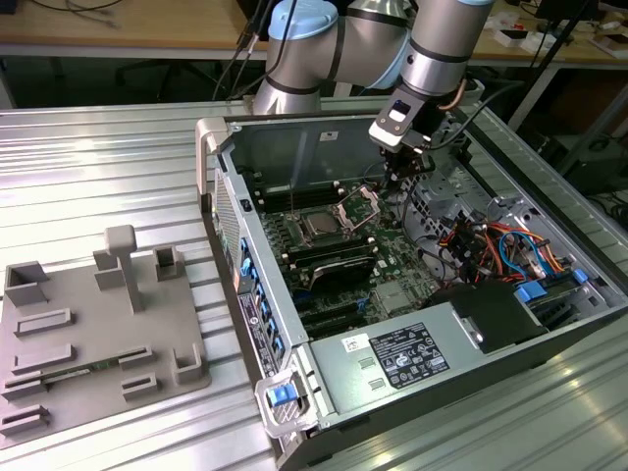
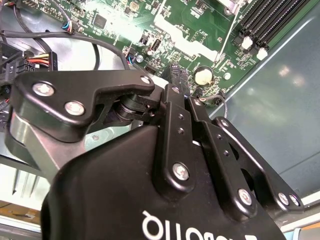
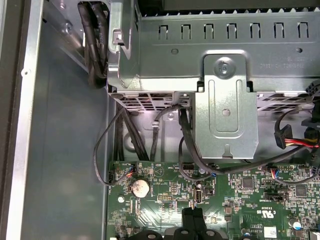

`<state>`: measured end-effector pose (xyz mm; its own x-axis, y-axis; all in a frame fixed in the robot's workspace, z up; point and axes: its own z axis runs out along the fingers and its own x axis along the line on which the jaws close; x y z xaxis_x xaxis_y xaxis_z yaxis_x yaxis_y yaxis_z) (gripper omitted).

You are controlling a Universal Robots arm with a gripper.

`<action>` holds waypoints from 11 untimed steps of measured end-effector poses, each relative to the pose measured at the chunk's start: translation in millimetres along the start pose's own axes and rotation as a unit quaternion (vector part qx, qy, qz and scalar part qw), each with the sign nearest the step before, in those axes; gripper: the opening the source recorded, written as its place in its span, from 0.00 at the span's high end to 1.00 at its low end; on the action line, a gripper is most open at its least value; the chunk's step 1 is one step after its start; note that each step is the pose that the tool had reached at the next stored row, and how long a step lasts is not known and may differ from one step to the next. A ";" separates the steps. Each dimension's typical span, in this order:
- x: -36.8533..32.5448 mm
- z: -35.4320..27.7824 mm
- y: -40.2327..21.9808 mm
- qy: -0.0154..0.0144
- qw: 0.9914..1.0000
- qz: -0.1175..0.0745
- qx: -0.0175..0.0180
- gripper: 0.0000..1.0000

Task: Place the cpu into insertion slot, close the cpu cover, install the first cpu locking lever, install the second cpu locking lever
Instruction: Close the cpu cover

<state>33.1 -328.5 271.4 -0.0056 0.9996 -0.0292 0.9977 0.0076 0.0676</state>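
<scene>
— Where's the cpu (image 1: 319,228)?
— Lying flat in the insertion slot (image 1: 302,221). The cpu cover (image 1: 359,204) stands tilted open just beside it, toward the exterior view's right.
— And the end effector (image 1: 396,179)?
— Fingers pressed together, apparently empty. It hovers over the motherboard (image 1: 392,265), further right, past the cover.

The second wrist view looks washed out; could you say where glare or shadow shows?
Second wrist view: glare whitens the motherboard beyond the gripper. First wrist view: motherboard unevenly lit, glare near the gripper fingers. Exterior view: the table shines in streaks, the case interior lies darker.
</scene>
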 end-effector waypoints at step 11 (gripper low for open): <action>0.0 0.2 1.8 0.000 1.000 0.000 0.000 0.89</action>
<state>34.9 -328.5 271.3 -0.0057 0.9996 -0.0293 0.9977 0.0076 0.0675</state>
